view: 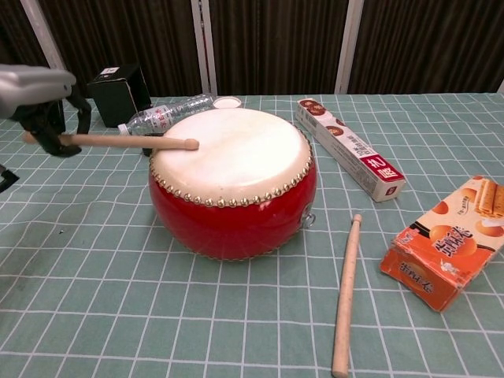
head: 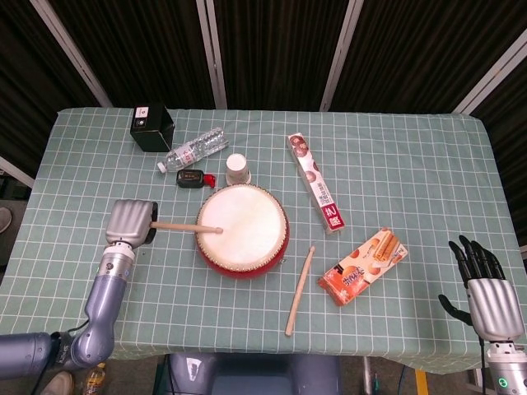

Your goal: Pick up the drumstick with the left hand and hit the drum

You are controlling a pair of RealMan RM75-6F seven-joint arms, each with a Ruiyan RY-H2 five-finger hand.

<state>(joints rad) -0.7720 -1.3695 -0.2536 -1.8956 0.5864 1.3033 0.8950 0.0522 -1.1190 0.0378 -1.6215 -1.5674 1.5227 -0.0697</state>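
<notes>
A red drum (head: 241,230) (view: 233,178) with a white skin stands mid-table. My left hand (head: 130,222) (view: 38,101) is just left of it and grips a wooden drumstick (head: 186,228) (view: 118,142). The stick lies level, its tip over the left part of the skin, at or just above it. A second drumstick (head: 300,290) (view: 346,292) lies loose on the cloth right of the drum. My right hand (head: 484,284) hangs at the table's near right corner, fingers spread, holding nothing.
Behind the drum are a black box (head: 152,127), a water bottle (head: 194,150), a small black device (head: 190,177) and a paper cup (head: 237,169). A long snack box (head: 315,183) and an orange biscuit box (head: 362,266) lie to the right.
</notes>
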